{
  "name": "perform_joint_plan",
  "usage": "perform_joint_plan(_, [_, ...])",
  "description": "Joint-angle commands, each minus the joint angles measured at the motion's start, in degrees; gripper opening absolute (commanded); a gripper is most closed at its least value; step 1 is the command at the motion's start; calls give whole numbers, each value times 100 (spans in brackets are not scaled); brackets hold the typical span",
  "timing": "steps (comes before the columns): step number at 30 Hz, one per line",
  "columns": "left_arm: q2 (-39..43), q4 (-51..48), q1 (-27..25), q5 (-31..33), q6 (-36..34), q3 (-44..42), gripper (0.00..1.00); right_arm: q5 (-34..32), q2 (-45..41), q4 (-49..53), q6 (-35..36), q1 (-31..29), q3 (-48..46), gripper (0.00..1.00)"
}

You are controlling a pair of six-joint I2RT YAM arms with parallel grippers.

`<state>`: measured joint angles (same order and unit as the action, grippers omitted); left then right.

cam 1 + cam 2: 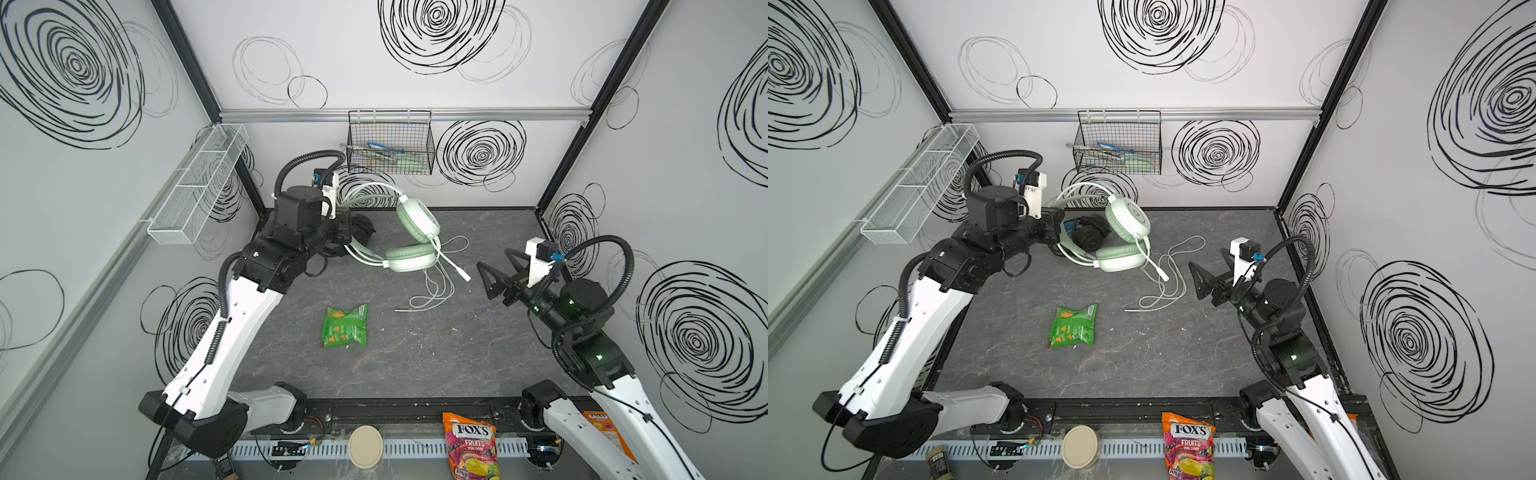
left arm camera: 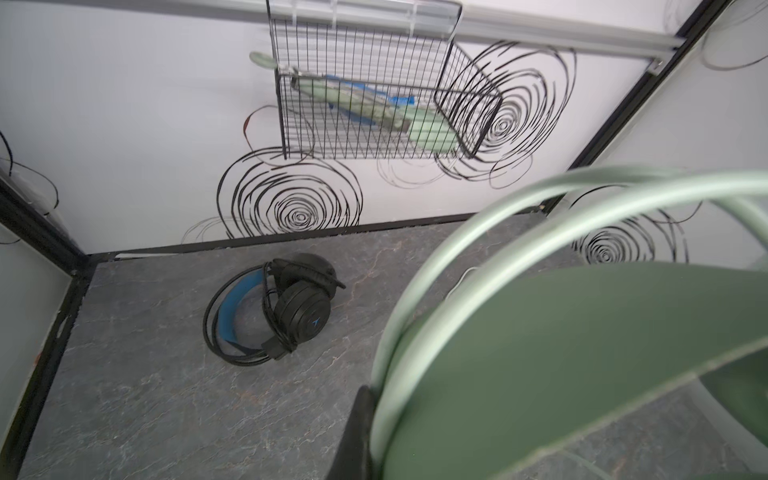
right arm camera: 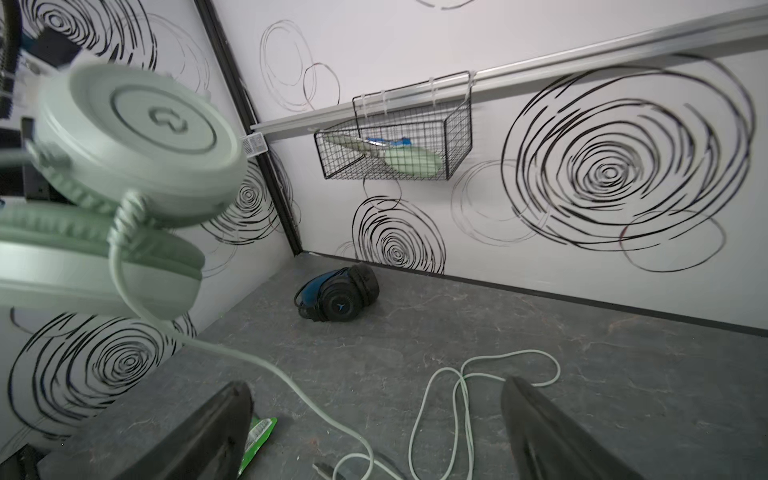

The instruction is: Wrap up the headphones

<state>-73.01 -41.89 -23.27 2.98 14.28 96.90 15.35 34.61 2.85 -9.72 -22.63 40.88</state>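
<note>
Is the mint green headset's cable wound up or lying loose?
Loose: the pale cable trails from the mint green headset in slack loops across the table, its plug lying free.

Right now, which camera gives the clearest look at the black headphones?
The left wrist view: the black headphones lie whole and unblocked, blue band visible. The right wrist view shows them smaller and farther off. In both top views the mint headphones and the left arm partly cover them.
</note>
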Motion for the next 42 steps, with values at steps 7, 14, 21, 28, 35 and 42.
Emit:
perform_joint_plan(7, [-260,-333,-285,-445,898,1248,0,1108,365,-858,412,-635,-146,97])
perform_joint_plan(14, [-355,-437,-360,-696,1164,1623,0,958,960,-1586,492,-883,-397,98])
perform_joint_plan(21, [-478,-498,-386,-874,1146,2039,0,544,1200,-2271,352,-813,-726,99])
perform_joint_plan(28, [-514,-359,-367,-1069,1321,2242,0,597,1403,-2536,313,-848,-947,97])
perform_joint_plan(35, [-347,-123,-162,-1138,1437,2055,0,481,1704,-2435,252,-867,-863,40])
perform_joint_plan(42, [28,285,521,-1320,1515,1298,0,-588,897,-909,976,-863,-439,0])
